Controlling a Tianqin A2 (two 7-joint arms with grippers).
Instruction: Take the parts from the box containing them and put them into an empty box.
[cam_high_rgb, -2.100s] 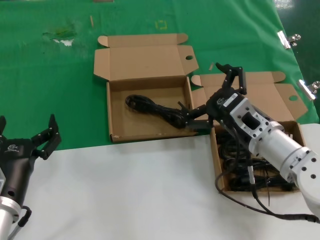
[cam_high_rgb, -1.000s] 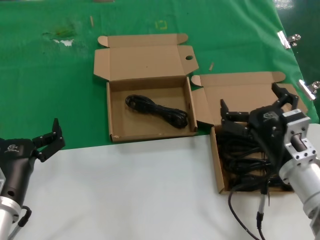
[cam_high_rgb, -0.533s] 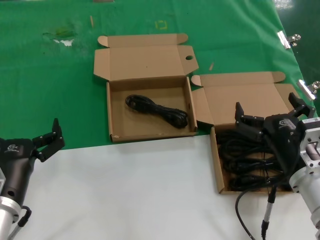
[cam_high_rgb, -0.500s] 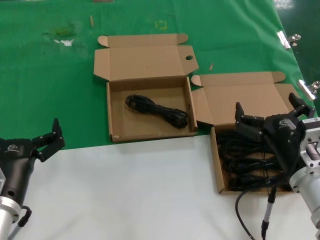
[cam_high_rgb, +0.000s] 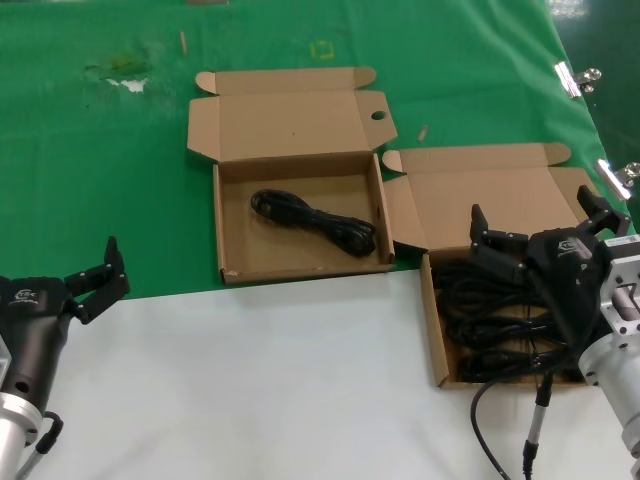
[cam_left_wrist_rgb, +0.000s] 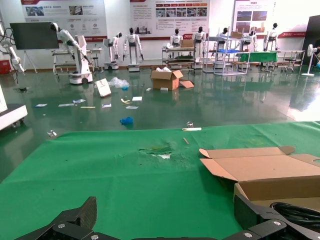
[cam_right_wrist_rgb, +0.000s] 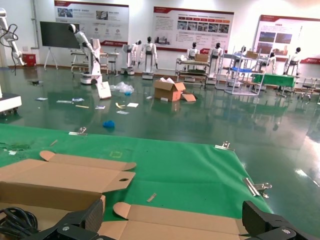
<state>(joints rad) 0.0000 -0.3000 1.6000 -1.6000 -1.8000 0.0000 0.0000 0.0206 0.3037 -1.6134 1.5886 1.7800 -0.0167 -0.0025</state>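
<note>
Black coiled power cables (cam_high_rgb: 495, 320) fill the shallow brown corrugated cardboard box (cam_high_rgb: 432, 330) at the right; one bundle (cam_high_rgb: 315, 222) lies in the second matching box (cam_high_rgb: 225, 225). Both rest on a worktop with green cloth (cam_high_rgb: 100, 150) and white surface (cam_high_rgb: 260, 380). Right gripper (cam_high_rgb: 540, 240) hovers wide open, empty, above the cables. Left gripper (cam_high_rgb: 88, 275) parked, open, empty.

Right tool (cam_high_rgb: 540, 228) spread wide near the surface's right edge; left tool (cam_high_rgb: 75, 283) spread, parked at the left edge.
</note>
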